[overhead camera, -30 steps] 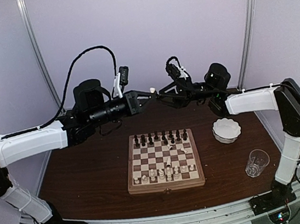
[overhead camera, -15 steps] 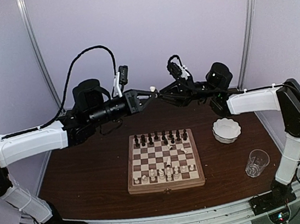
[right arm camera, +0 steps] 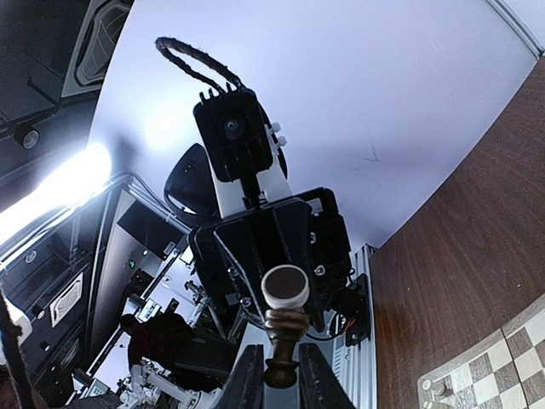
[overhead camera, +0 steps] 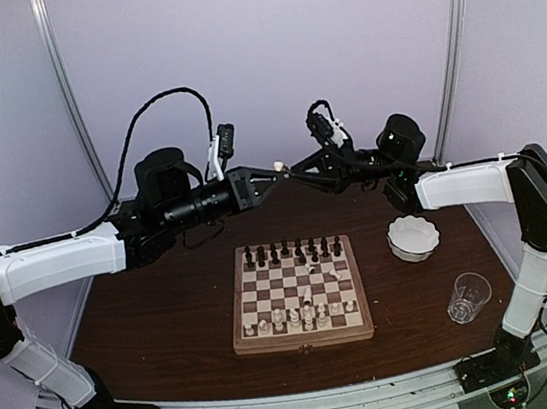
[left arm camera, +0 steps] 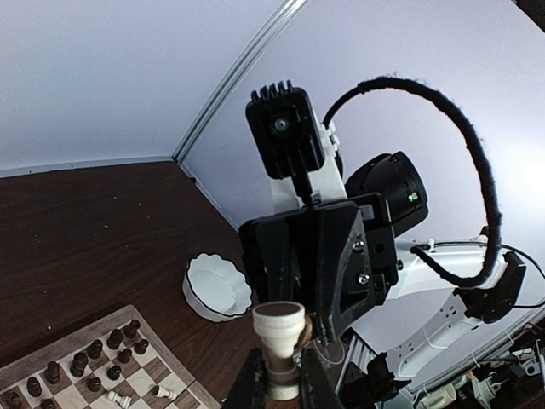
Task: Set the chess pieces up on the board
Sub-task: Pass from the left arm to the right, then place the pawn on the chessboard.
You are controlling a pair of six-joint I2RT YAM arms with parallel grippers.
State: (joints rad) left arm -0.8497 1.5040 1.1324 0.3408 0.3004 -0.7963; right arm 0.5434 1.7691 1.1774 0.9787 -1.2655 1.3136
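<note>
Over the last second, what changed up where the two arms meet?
The right gripper closed its fingers on a dark brown chess piece next to the pale one that the left gripper holds out in mid-air. The left gripper kept its hold. The board, the bowl and the glass stayed put.

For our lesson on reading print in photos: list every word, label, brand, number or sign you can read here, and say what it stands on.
No text can be read.
The board shows no letters or numbers on its border.
The bowl and the glass are plain.
Any print on the gear off the table is too blurred to read.
</note>
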